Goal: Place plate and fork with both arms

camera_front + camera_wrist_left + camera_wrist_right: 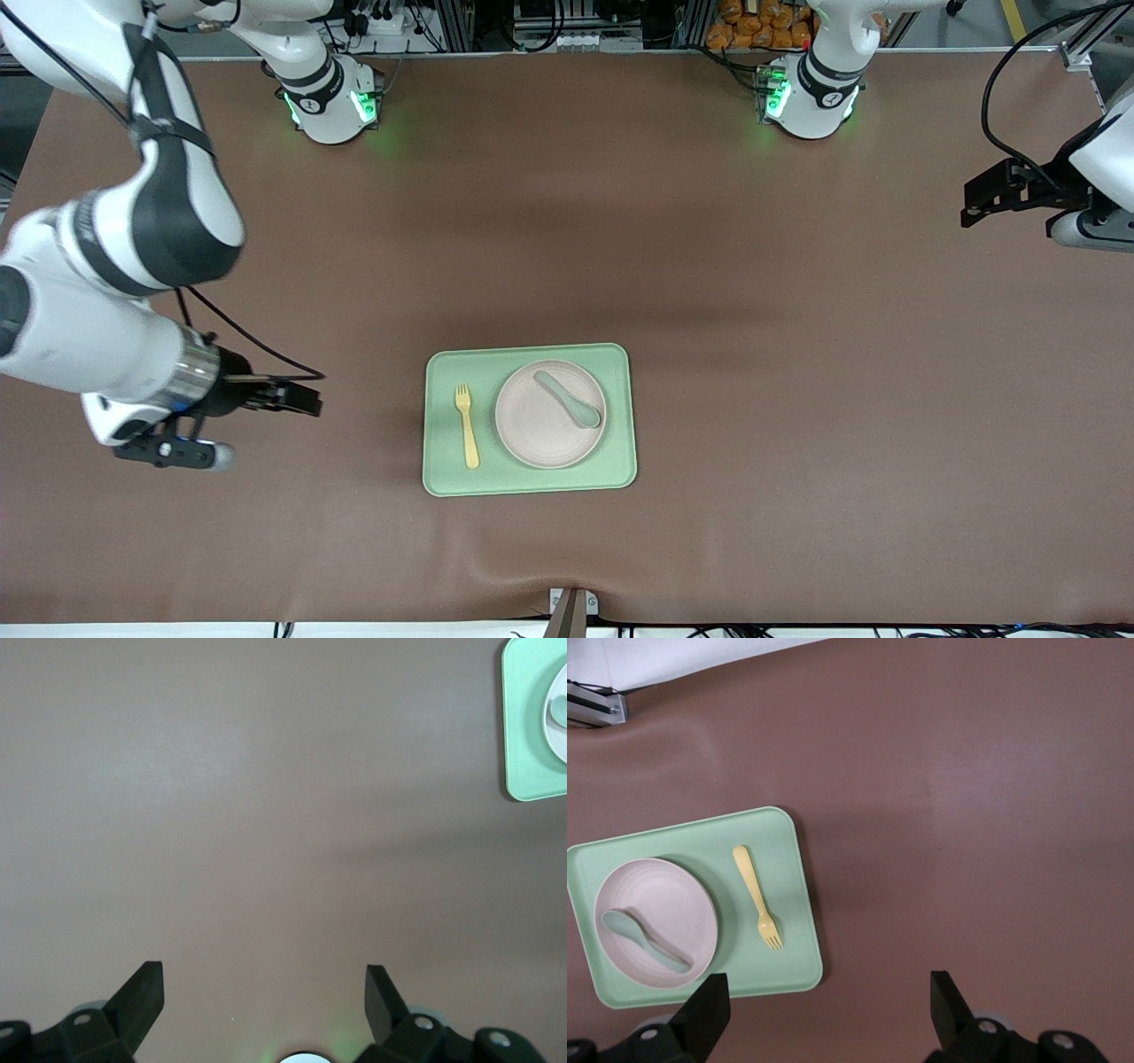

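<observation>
Open left pincer (pixel 264 992) (tray (pixel 523 753) corner visible).

The left gripper (pixel 974 208) and the right gripper (pixel 306 399) both hover above the table (pixel 753 354), fingers wide apart, holding nothing.

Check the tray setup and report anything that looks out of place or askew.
Nothing is spilled or damaged. The plate and fork lie side by side on the green tray. The spoon lies slantwise in the plate. Both the left gripper and right gripper are open, away from the tray.
</observation>
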Motion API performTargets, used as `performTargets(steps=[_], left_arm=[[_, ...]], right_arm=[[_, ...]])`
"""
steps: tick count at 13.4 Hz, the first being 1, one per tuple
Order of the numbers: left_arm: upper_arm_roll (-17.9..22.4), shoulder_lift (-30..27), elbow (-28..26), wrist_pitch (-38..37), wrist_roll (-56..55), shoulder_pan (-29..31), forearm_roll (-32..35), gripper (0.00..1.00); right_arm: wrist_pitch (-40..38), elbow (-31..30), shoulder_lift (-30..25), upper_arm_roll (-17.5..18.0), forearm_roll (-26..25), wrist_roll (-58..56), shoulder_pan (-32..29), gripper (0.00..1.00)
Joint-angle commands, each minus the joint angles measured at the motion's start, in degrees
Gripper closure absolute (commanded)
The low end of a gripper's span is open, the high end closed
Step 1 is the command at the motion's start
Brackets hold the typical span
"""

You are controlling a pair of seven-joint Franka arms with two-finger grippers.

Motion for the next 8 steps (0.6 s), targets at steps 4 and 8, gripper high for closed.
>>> performTargets(steps=[4, 8], left_arm=[[-0.34, -1.56, -1.67, 1.35, -0.80, 0.50, -0.05, 0.00], [-0.34, -1.56, -1.67, 1.53, -1.95, 0.50, 0.04, 0.00]], right_arm=[[-12.95, 1.70, -10.20, -2.73, -1.54, -3.51, -1.80, 0.00], [-20.78, -1.89, -18.89, -8.38, -0.92, -15.38, -1.27, 0.00]])
